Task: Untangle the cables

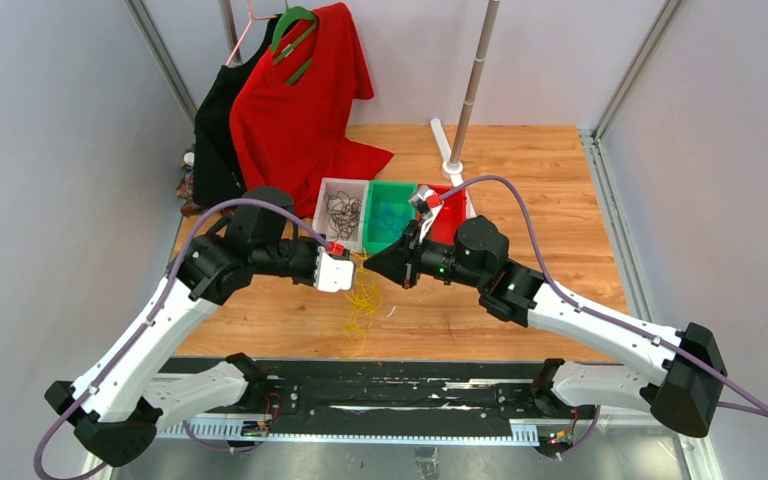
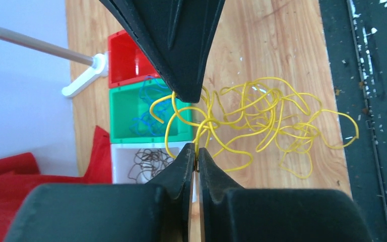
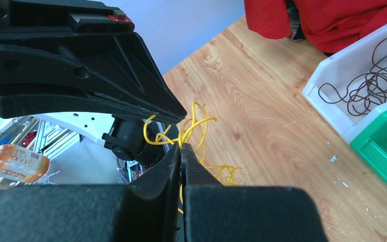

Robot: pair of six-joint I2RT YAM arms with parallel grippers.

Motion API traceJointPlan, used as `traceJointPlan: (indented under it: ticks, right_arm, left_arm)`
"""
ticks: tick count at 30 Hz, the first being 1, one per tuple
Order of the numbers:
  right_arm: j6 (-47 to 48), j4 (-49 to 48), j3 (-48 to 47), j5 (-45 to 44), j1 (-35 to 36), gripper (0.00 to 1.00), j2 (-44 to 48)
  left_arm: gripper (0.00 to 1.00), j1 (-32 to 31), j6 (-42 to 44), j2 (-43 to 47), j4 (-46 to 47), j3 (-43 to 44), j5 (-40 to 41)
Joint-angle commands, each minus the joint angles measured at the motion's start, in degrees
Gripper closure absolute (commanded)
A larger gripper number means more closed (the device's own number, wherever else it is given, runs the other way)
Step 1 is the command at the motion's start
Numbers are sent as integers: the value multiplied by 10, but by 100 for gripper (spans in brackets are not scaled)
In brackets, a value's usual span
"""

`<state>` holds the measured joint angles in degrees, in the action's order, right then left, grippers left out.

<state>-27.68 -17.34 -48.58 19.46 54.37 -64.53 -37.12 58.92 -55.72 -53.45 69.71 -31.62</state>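
Stretching wide, the wooden bench (image 1: 550,190) has bare room left and right of centre. Far middle, a white bin (image 1: 322,208) holds dark brown cables (image 1: 341,210), a green bin (image 1: 374,245) blue cables (image 1: 392,215). The yellow cables (image 1: 363,300) hang mid-bench, their tangle running toward the near edge. The left pincer (image 2: 195,151) and right pincer (image 3: 181,148) each clamp a yellow strand, tips almost meeting. The label on a bottle (image 3: 15,162) is blurred beyond reading.

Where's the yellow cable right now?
Top view, centre: the yellow cable is held by left gripper and right gripper, trailing onto the table near the green bin.
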Motion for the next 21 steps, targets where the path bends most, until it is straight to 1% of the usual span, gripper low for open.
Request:
traceJointPlan:
  ticks: [1, 2, 3, 5, 6, 8, 11, 13, 14, 17, 21]
  right_arm:
    - [-2, -18, -3, -12, 7, 99, 11]
    - [1, -7, -1, -29, 7, 96, 14]
    - [2, 5, 3, -53, 7, 92, 17]
    - [3, 1, 22, -96, 8, 80, 28]
    - [4, -3, 31, -120, 11, 72, 34]
    - [15, -11, 43, -166, 26, 60, 42]
    - [42, -21, 52, -227, 62, 47, 51]
    - [55, -32, 59, -243, 80, 41, 51]
    - [59, -40, 64, -246, 86, 39, 49]
    - [68, -70, 76, -243, 98, 37, 35]
    - [72, -81, 65, -264, 108, 35, -5]
  left_arm:
    - [96, -15, 10, 33, 51, -13, 25]
    - [99, -15, -1, 38, 63, -10, 30]
    - [99, -15, -16, 42, 76, -6, 35]
    - [99, -15, -48, 46, 86, 9, 38]
    - [100, -16, -64, 46, 86, 17, 38]
    - [99, -15, -92, 44, 86, 31, 38]
    - [99, -15, -135, 39, 86, 52, 37]
    - [99, -15, -159, 35, 86, 66, 35]
    - [99, -15, -167, 34, 86, 75, 34]
    - [99, -15, -196, 26, 86, 99, 31]
    - [100, -15, -225, 20, 86, 130, 21]
